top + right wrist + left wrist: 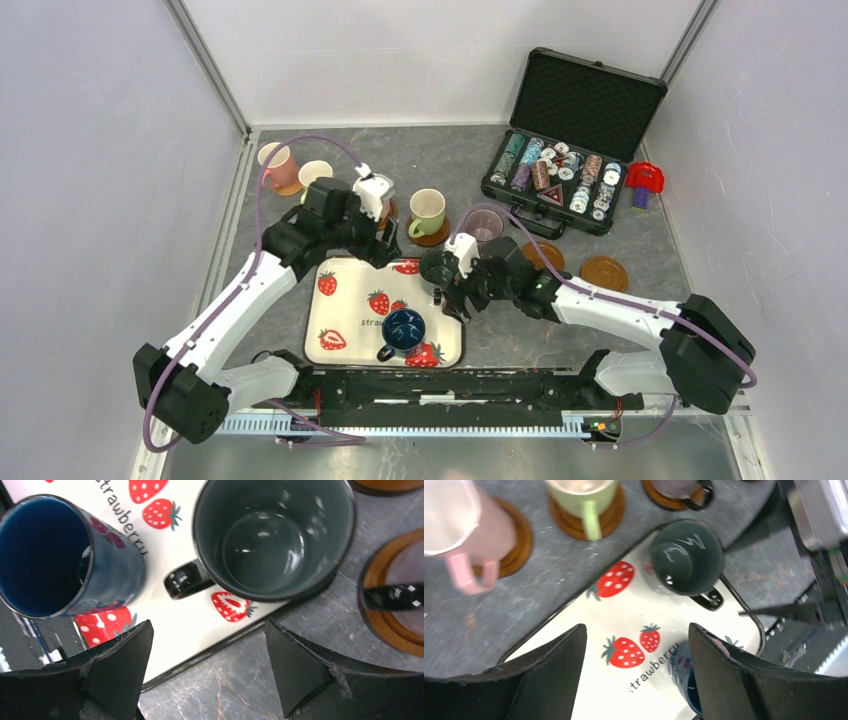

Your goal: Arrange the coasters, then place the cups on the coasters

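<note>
My left gripper (636,647) stands open and empty above the strawberry tray (624,612), just in front of a pink cup (466,535) standing on its coaster (516,542). A light green cup (427,210) and a mauve cup (484,224) also stand on coasters. The dark grey-green cup (272,535) stands at the tray's far right corner, the dark blue cup (50,555) near its front. My right gripper (207,642) is open over the tray's right edge, just short of the grey-green cup. Two empty coasters (604,272) lie to the right.
Another pink cup (277,163) and a cream cup (315,173) stand at the back left. An open black case of poker chips (560,175) sits at the back right, with a red object (645,179) beside it. Cage walls close in both sides.
</note>
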Motion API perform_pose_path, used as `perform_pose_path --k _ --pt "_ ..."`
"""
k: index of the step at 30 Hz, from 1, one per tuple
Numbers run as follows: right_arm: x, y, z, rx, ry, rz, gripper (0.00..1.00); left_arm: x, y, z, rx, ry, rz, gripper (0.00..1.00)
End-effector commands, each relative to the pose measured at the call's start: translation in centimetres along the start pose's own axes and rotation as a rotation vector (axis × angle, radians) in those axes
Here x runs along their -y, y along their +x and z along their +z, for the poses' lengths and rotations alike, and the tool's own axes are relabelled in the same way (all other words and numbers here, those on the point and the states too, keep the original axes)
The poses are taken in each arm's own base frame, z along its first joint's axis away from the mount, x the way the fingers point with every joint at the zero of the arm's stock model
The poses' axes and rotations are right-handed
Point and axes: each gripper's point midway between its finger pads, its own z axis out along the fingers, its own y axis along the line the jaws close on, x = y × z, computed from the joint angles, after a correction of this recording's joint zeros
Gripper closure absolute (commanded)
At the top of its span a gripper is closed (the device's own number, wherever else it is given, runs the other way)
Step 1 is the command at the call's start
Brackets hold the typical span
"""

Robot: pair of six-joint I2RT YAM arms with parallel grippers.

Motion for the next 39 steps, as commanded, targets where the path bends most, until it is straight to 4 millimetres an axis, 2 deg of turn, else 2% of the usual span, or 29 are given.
perform_pose_path --k 1,6,11,17,23,26,29,34,39 --pt "-2.2 -2.5 1.0 0.032 -0.064 -0.001 0.11 -3.2 -1.5 -2.4 0.056 -0.176 -0.12 0.18" --pt "-2.0 -2.1 2.0 -0.044 -0.014 0.03 0.07 -3.9 -2.1 -3.0 0.097 -0.226 -0.171 0.16" --pt "-1.2 -2.1 2.4 -0.093 0.054 0.093 0.06 -4.1 -1.5 -3.1 0.103 -0.245 -0.191 0.15" --pt "-1.7 -2.9 1.3 -0.104 0.03 0.066 0.04 -3.9 -0.8 -3.2 0.102 -0.246 -0.206 0.14" --pt "-0.4 -1.6 1.0 -0.124 0.111 0.13 0.1 -4.0 -0.8 -3.1 0.108 -0.249 -0.221 0.14" --pt "0.1 -2.4 1.3 -0.122 0.144 0.19 0.11 -4.1 -1.0 -3.3 0.112 -0.258 -0.218 0.14" --pt "-0.3 -3.8 1.3 -0.114 0.135 0.22 0.04 -4.1 -0.7 -3.3 0.112 -0.261 -0.215 0.13" --pt "-0.8 -4.3 1.2 -0.125 0.118 0.245 0.02 -4.1 0.0 -3.1 0.11 -0.262 -0.228 0.13" --pt "-1.1 -4.6 1.9 -0.137 0.106 0.283 0.02 -4.1 0.2 -3.2 0.118 -0.267 -0.253 0.12"
